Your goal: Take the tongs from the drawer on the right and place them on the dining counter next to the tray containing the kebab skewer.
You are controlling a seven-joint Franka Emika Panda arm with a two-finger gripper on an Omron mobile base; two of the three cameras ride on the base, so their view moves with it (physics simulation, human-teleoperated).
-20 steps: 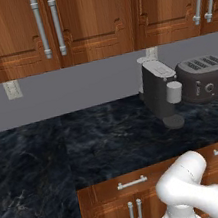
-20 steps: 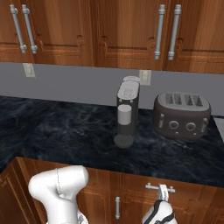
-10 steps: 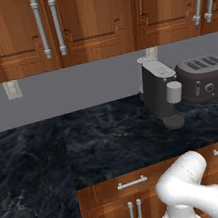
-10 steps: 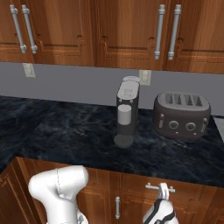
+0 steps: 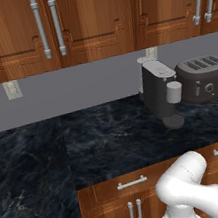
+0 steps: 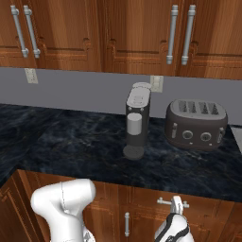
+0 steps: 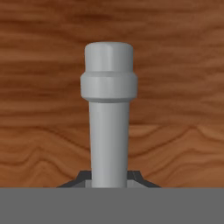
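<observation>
Gripper (image 7: pixel 109 178) fingers pinch my drawer's silver handle (image 7: pixel 109 118), each dark tip pressed to a side of the bar, so I can pull. That drawer (image 6: pixel 208 212) sits closed under the black countertop (image 6: pixel 94 146), below the toaster (image 6: pixel 196 124); I judge the tongs are inside, unseen.

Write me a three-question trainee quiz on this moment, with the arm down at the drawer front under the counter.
1. True or false: the drawer is pulled fully open.
2. What stands between the gripper fingers in the hand view? A) the silver bar handle B) the tongs C) a toaster knob
3. Which appliance sits left of the toaster in the right base view?

Key:
1. False. Its wooden front sits flush with the cabinet face.
2. A. The dark finger tips flank the handle against the wood.
3. The coffee machine, with a pale cylinder on its front.
</observation>
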